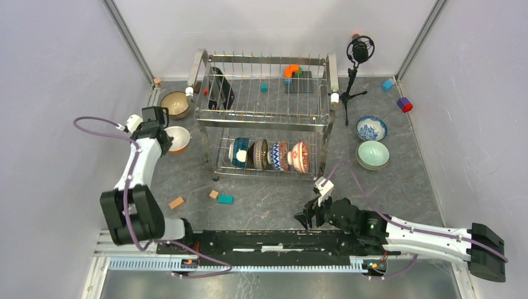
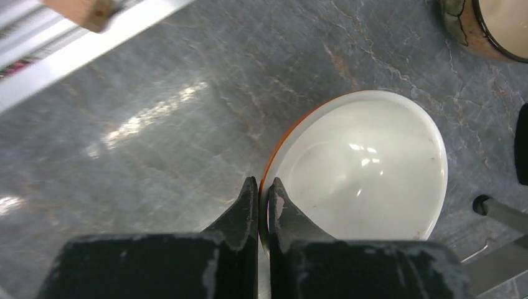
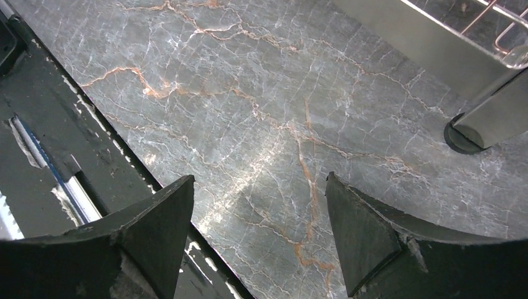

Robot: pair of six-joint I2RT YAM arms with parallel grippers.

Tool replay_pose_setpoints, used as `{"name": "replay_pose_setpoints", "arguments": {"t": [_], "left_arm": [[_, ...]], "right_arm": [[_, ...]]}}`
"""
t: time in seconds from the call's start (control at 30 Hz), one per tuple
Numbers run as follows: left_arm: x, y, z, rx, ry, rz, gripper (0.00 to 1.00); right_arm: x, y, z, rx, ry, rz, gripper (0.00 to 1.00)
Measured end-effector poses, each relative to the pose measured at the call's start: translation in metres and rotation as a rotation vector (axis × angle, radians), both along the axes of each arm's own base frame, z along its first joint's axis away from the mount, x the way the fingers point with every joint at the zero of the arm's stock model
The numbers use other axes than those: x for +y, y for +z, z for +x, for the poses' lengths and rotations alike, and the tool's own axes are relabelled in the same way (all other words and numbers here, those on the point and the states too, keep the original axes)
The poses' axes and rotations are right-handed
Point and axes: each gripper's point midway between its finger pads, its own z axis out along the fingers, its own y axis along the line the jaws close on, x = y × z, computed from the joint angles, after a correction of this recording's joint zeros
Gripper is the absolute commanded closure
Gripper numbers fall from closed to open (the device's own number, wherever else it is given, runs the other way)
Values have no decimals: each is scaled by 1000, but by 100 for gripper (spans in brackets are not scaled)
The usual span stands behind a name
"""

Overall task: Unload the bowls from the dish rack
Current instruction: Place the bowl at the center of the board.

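The right gripper point(image 3: 258, 187) is set wide open and empty above the table point(image 3: 249, 93); the left gripper point(image 2: 263, 187) is clamped tight on the rim of the orange bowl point(image 2: 367, 168), positioned just left of the dish rack point(image 1: 264, 112); four bowls point(image 1: 278, 155) are stood on edge in its lower tier.
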Motion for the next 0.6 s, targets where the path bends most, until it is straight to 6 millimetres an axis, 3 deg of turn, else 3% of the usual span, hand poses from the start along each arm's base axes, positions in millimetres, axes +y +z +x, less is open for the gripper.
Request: {"name": "replay_pose_setpoints", "arguments": {"t": [0.2, 0.37, 0.6], "left_arm": [[-5, -38, 35, -63, 33, -110, 98], [-6, -46, 57, -131, 40, -144, 98], [8, -65, 64, -148, 72, -158, 98]], "right_arm": [[1, -3, 1, -7, -6, 21, 18], [3, -1, 2, -12, -9, 33, 18], [3, -6, 2, 3, -11, 22, 18]]}}
